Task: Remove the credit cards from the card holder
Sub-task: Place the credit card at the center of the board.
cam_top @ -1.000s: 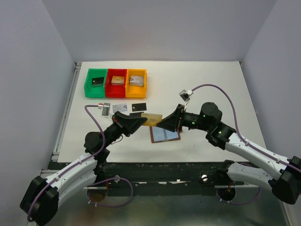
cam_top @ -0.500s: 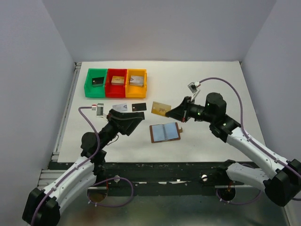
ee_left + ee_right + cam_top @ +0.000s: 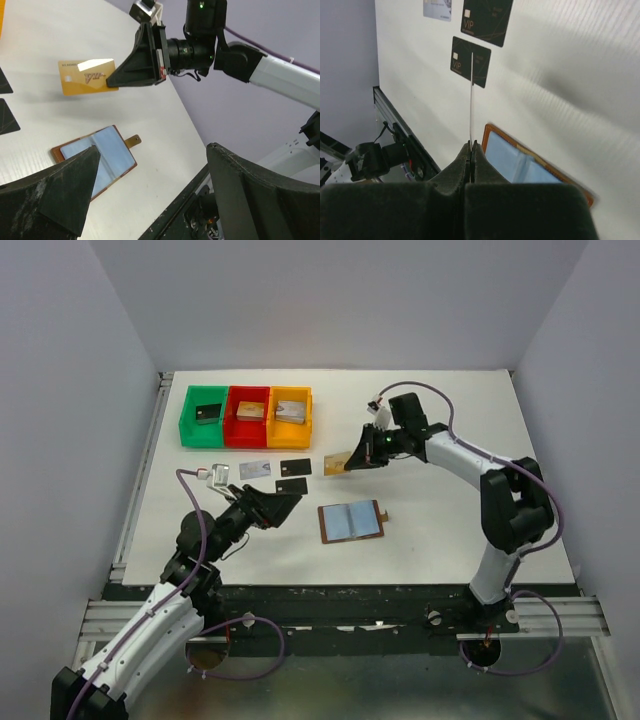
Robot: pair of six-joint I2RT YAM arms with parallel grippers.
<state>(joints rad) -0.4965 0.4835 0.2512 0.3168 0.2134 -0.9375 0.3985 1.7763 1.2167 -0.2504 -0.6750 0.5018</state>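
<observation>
The card holder [image 3: 350, 522] lies open on the table, brown rim and light blue lining up, also in the left wrist view [image 3: 95, 159] and the right wrist view [image 3: 530, 162]. My right gripper [image 3: 353, 461] is shut on a gold credit card [image 3: 337, 462], held above the table behind the holder; the card shows face-on [image 3: 87, 76] and edge-on [image 3: 471, 100]. One silver card [image 3: 255, 469] and two black cards [image 3: 295, 467] [image 3: 291, 484] lie flat left of it. My left gripper [image 3: 283, 504] hangs open and empty, left of the holder.
Green [image 3: 205, 416], red [image 3: 248, 416] and orange [image 3: 290, 417] trays stand in a row at the back left, each with bank cards inside. The table's near edge with its black rail [image 3: 175, 215] runs below my left arm.
My left gripper let go of the gold card, opened wide and drew back to the left. My right gripper shut on the card and carried it down and away from the holder.
</observation>
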